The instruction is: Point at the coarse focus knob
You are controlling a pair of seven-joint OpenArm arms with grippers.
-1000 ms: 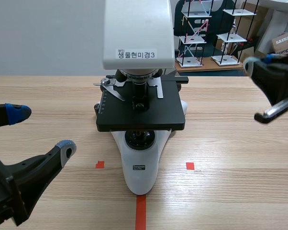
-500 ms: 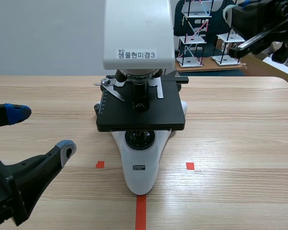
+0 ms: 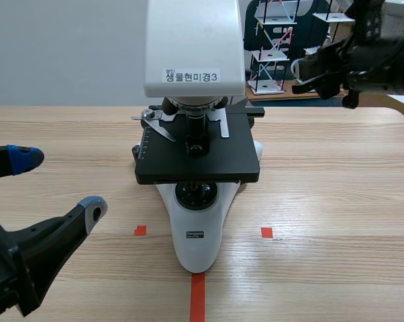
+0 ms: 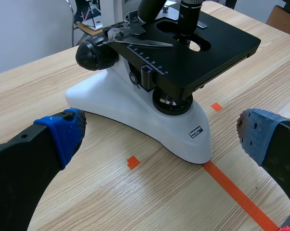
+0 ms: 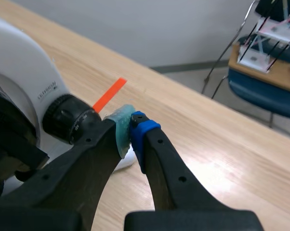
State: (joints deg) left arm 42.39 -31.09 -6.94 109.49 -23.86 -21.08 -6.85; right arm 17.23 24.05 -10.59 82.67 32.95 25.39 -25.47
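Nearest you, your left claw [image 3: 58,182] sits low over the worktop [image 3: 336,201], fingers spread wide with nothing between them. Ahead of it, the microscope [image 3: 196,221] stands mid-worktop on its white base. Farther back, your right claw [image 5: 130,127] hangs raised, pads pressed together, tips near the black coarse focus knob [image 5: 70,120] on the microscope's side. You cannot tell whether they touch.

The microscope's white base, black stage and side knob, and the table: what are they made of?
Base: glossy white, soft highlights; painted metal or plastic. Stage: matte black, thin flat plate; probably coated metal. Knob: dull black, likely plastic or rubber. Table: pale wood grain, possibly laminate.
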